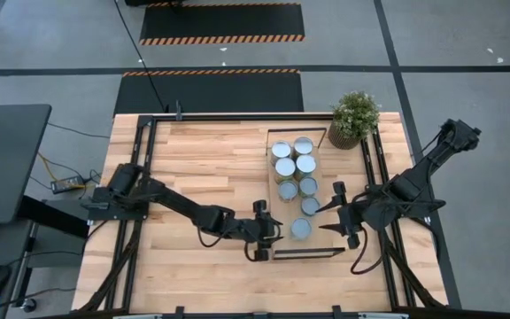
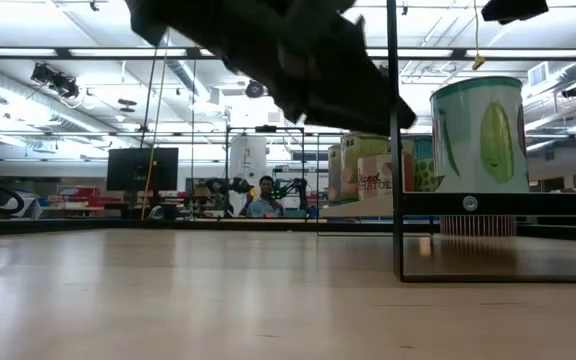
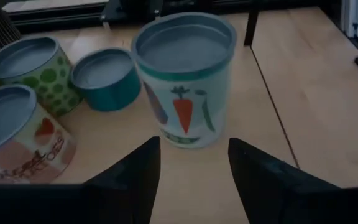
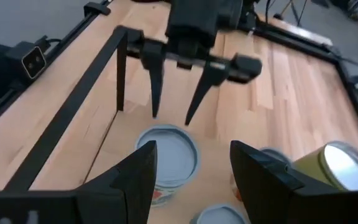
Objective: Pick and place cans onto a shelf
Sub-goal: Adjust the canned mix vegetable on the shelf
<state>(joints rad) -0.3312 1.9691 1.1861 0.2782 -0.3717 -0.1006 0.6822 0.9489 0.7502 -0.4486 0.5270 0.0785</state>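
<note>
The nearest can [image 3: 184,74] stands upright on the shelf [image 1: 283,190] just ahead of the left gripper [image 3: 191,163], whose fingers stand apart, empty.

cans [image 1: 297,182]: seven on shelf [image 1: 277,190] | plant [image 1: 354,118]: beside shelf end

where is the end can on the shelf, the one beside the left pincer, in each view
high view: end can, lowest in the row, right of centre.
low view: probably the big can at right; not certain.
left wrist view: upper centre, with a carrot on its label.
right wrist view: bottom centre, pale lid showing.
shared landmark: the left pincer, open and right next to it.
</note>
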